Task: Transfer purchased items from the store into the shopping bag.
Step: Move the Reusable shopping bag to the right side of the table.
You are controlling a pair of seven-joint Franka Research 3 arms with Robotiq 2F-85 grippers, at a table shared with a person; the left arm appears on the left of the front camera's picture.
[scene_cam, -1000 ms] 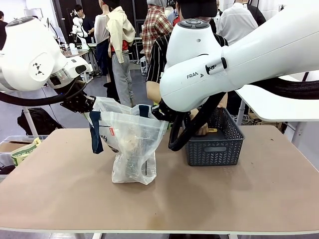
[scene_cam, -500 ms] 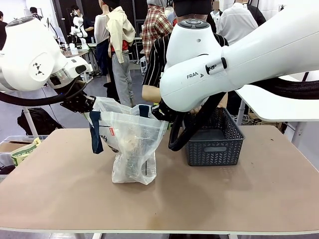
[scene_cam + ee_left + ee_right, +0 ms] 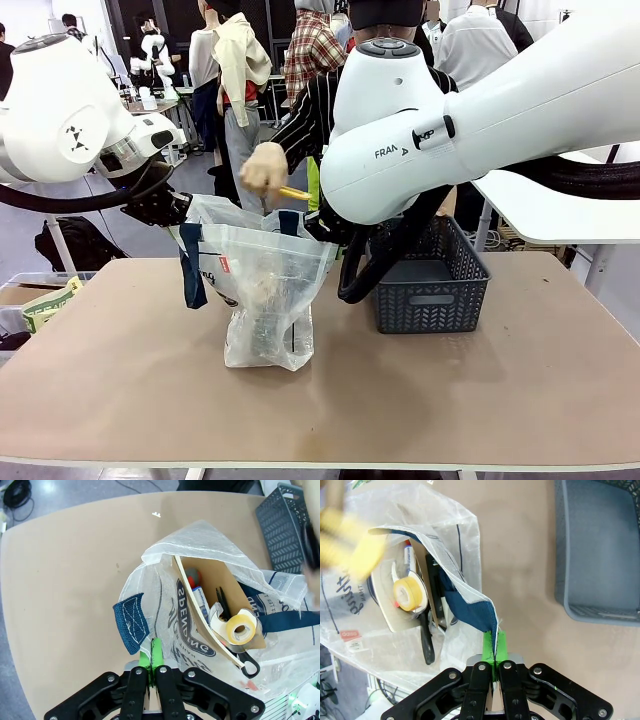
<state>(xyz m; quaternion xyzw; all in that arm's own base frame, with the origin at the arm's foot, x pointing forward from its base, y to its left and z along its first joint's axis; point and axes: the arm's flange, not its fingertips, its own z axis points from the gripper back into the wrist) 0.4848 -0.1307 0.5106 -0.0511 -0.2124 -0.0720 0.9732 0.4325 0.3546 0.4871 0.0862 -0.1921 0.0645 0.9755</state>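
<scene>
The shopping bag (image 3: 265,285) stands open at mid-table, translucent with navy handles. My left gripper (image 3: 180,216) is shut on its left rim, the green pads (image 3: 156,652) pinching the plastic beside a navy strap (image 3: 131,622). On the opposite rim, my right gripper (image 3: 320,226) is shut too, clamping the edge and strap (image 3: 494,650). A person's hand (image 3: 264,168) holds a yellow pack (image 3: 294,193) just above the bag's mouth; it shows as a yellow blur (image 3: 350,542) in the right wrist view. A tape roll (image 3: 241,629) and black scissors (image 3: 239,655) lie inside. The store, a dark grey mesh basket (image 3: 432,288), sits right of the bag.
The basket's floor (image 3: 600,550) looks bare where visible. Open tabletop (image 3: 470,400) lies in front of bag and basket. A box with papers (image 3: 40,300) sits off the table's left edge. People stand beyond the far side.
The person's hand has left the basket and swung left to above the bag's mouth, carrying a yellow pack. Both arms and the bag have stayed still.
</scene>
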